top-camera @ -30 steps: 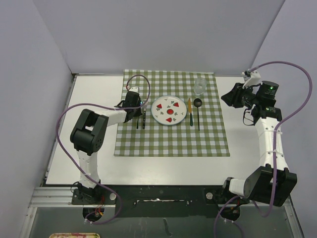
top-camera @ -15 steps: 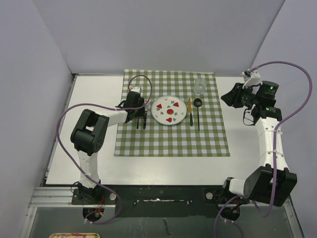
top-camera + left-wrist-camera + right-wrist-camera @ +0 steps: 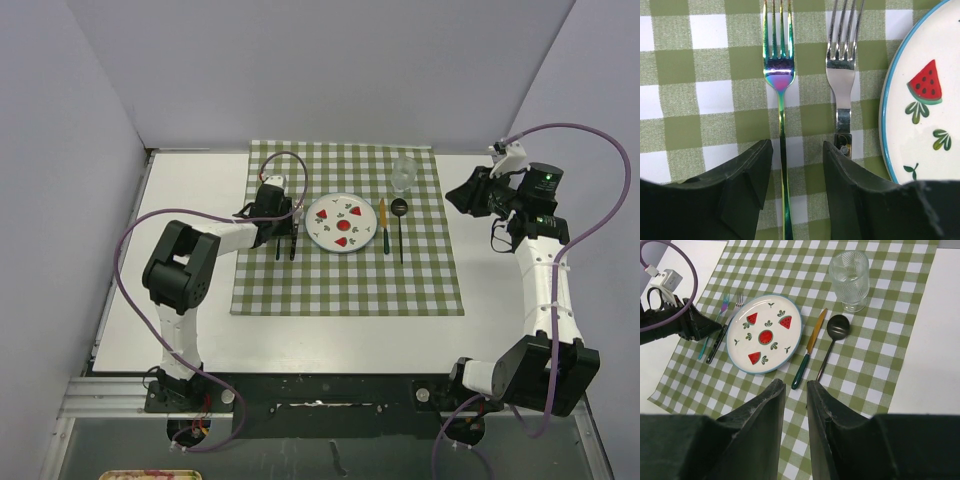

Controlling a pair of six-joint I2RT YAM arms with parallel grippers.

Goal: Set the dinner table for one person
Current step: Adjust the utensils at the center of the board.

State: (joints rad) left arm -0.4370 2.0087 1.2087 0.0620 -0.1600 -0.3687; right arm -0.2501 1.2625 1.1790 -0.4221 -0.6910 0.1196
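Note:
On the white dinner table [image 3: 190, 300] lies a green checked cloth [image 3: 350, 280] with a watermelon plate [image 3: 318, 225]. Left of the plate lie an iridescent fork [image 3: 778, 75] and a silver fork [image 3: 841, 70], side by side. My left gripper [image 3: 797, 150] is open and low over the cloth, and its jaws straddle the iridescent fork's handle without touching it. It also shows in the top view [image 3: 285, 218]. My right gripper [image 3: 795, 385] is held high off the cloth's right side, jaws slightly apart and empty.
Right of the plate [image 3: 740, 337] lie a green-handled knife [image 3: 807, 352] and a dark spoon [image 3: 832, 340]. A clear glass [image 3: 849, 280] stands behind them. Purple cables loop from both arms. Grey walls close in the back and sides.
My left gripper has shifted slightly right, toward the plate, over the forks. The right arm has not moved.

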